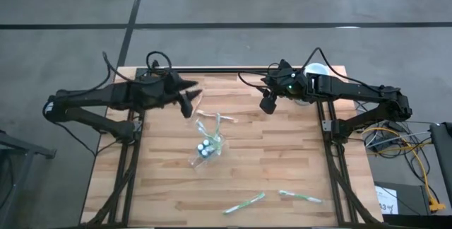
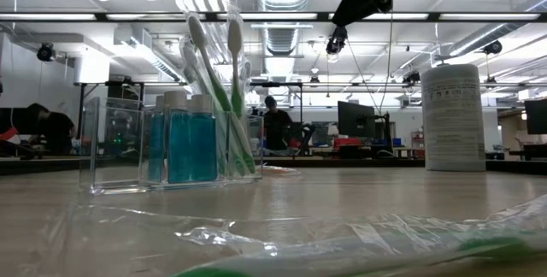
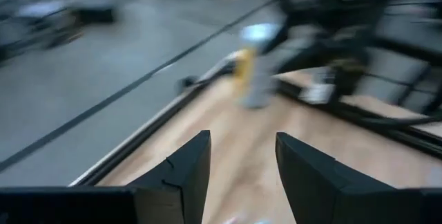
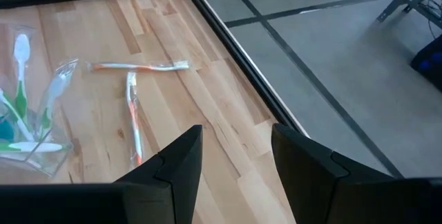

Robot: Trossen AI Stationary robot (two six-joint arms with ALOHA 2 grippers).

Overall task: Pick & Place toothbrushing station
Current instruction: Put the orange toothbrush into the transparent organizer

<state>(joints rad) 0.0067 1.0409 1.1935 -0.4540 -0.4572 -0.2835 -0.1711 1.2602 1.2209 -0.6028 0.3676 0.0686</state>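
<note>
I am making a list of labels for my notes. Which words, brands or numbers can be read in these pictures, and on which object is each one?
White canister: printed lines on its label, too blurred to read.
Paper sheet on the floor beside the table: dark marks, too small to read.
Blue bottles in the clear organizer: no readable label.
Nothing else shows any text.

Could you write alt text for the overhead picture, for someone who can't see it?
Two dark robot arms reach over a wooden table, left hand and right hand open and empty. A clear organizer holds toothbrushes mid-table; wrapped toothbrushes lie near the front edge.
</note>
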